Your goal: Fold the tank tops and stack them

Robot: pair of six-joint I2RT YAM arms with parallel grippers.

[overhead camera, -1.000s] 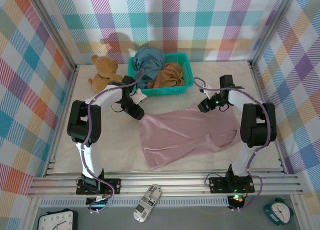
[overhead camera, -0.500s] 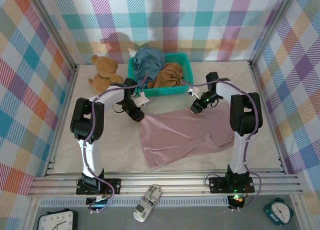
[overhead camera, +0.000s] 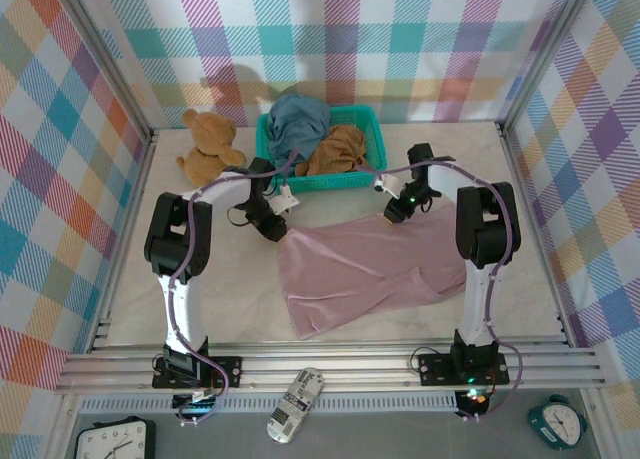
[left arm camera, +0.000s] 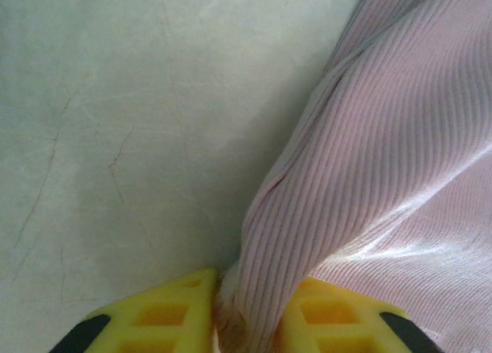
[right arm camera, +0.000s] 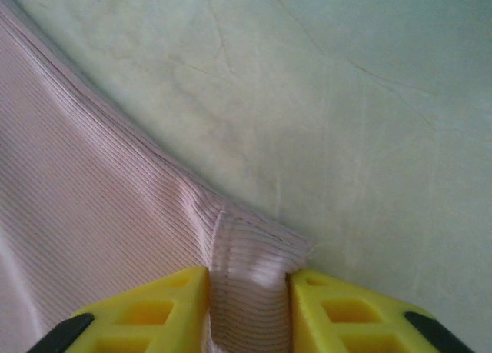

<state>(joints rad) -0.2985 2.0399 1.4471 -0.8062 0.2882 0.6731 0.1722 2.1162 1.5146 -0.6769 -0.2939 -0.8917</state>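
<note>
From above, the dusty pink tank top (overhead camera: 370, 269) lies spread and rumpled on the table (overhead camera: 230, 299), with the left gripper (overhead camera: 278, 234) at its 10 o'clock corner and the right gripper (overhead camera: 393, 216) at its 1 o'clock corner. The slate blue tank top (overhead camera: 295, 119) and ochre brown tank top (overhead camera: 338, 149) sit heaped in the teal basket (overhead camera: 345, 179) at 12 o'clock, so I judge nothing folded or stacked yet. In the left wrist view the yellow fingers (left arm camera: 165, 311) are closed narrowly on a bunched pink edge, and in the right wrist view the fingers (right arm camera: 161, 307) likewise pinch a ribbed pink strap end.
</note>
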